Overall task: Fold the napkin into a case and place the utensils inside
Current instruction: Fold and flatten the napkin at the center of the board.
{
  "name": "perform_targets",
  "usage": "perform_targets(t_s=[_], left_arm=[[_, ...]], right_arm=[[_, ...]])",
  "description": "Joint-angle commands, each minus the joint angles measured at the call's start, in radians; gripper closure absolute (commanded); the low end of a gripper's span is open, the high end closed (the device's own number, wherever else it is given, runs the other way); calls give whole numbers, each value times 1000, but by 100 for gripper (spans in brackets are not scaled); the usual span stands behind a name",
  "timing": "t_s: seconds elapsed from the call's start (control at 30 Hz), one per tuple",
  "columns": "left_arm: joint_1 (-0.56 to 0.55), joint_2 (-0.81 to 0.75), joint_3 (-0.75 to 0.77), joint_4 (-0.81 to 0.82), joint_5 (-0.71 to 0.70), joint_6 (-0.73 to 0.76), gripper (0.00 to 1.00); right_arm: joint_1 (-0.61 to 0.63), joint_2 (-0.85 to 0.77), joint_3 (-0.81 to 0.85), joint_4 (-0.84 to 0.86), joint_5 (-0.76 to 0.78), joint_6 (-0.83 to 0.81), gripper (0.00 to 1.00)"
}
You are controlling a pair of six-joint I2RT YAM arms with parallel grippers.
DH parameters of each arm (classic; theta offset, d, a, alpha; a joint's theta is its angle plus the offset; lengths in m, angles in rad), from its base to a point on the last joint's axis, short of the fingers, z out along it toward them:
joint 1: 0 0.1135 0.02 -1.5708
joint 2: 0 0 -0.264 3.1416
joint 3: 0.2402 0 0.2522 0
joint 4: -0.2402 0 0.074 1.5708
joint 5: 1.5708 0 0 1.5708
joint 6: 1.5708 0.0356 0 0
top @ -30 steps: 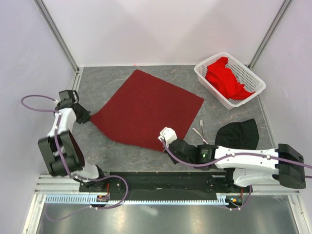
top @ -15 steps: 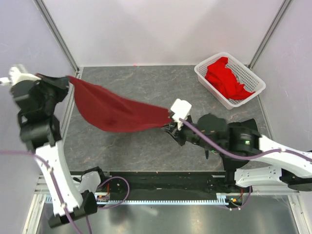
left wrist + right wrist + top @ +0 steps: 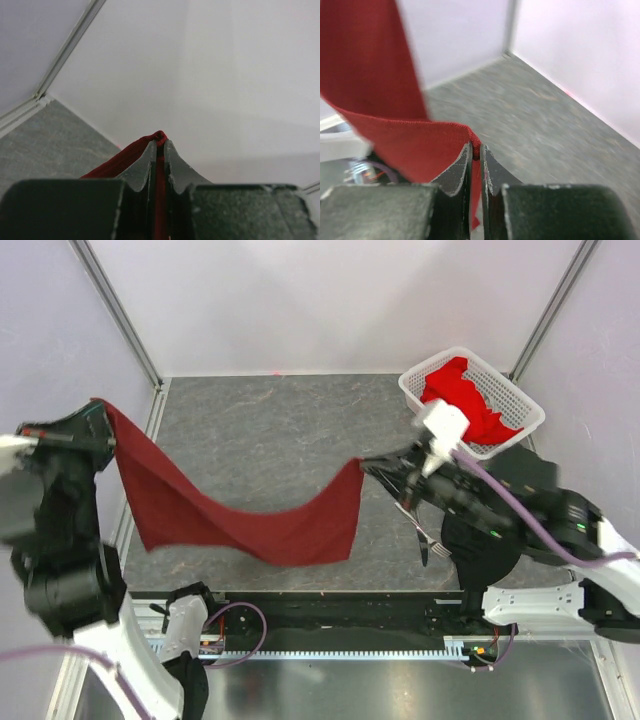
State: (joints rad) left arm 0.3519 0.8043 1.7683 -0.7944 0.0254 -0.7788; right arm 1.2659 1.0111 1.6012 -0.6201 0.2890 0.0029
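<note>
one dark red napkin, raised and strung in a sagging band across the left and middle of the top view, above the grey surface. cannot tell whether the lowest part of the sag touches it. pinched at two corners, one per gripper.

left gripper at the far left edge of the frame, clamped narrow on the upper-left corner. in its wrist view, a small red tip of cloth poking out between almost-closed jaws.

right gripper right of centre, equally narrow, gripping the opposite corner. in its wrist view, the red hem caught at the jaw tips and draping away to the upper left.

two silver utensils flat on the surface at lower right, just beneath the right arm and partly hidden by it, well apart from the napkin.

one white lattice basket at upper right, with one bright red cloth bunched inside.
</note>
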Motion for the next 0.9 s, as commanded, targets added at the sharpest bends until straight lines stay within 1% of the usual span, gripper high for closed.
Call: perform_targets(t_s=[0.0,0.03,0.07,0.1,0.13,0.17,0.2,0.23,0.27,0.3,0.33,0.37,0.47,0.53,0.63,0.7,0.77,0.8,0.87], left_arm=[[4,153,-194,90,11,-91,98],[1,168,-234,156,8,-97,98],[-2,192,-307,185,14,-106,98],[-5,220,-332,211,31,-112,98],[-13,287,-345,243,31,-109,98],[-40,321,-360,259,24,-106,98],[-54,357,-362,276,12,-91,98],[-71,433,-362,294,2,-80,98],[-89,467,-350,316,4,-74,98],[-99,507,-339,323,4,-67,98],[-105,569,-331,336,2,-63,98],[-114,599,-313,348,-1,-60,98],[-111,651,-276,353,17,-63,98],[-111,644,-262,360,56,-65,98],[-111,592,-222,365,109,-62,98],[-110,526,-191,379,156,-47,98],[-110,468,-187,389,163,-53,98],[-110,414,-185,391,165,-56,98],[-108,357,-164,383,163,-47,98]], right_arm=[[-241,116,-66,52,44,40,100],[-270,154,-99,84,33,54,100],[-393,178,-112,100,-9,77,100],[-464,229,-130,112,-80,133,100],[-532,263,-121,124,-135,161,100],[-634,302,-109,123,-227,179,100],[-672,378,-66,119,-252,198,100],[-697,412,-43,105,-261,197,100],[-721,443,-23,103,-236,194,100],[-730,499,18,103,-229,193,100],[-738,521,28,120,-228,195,100],[-743,540,31,140,-225,190,100],[-740,592,68,183,-222,158,100],[-740,590,104,194,-229,135,100],[-735,529,109,214,-286,65,100],[-735,459,74,261,-373,13,100],[-734,405,39,308,-418,6,100],[-734,355,10,347,-441,6,100],[-734,293,-1,361,-508,-21,100]])
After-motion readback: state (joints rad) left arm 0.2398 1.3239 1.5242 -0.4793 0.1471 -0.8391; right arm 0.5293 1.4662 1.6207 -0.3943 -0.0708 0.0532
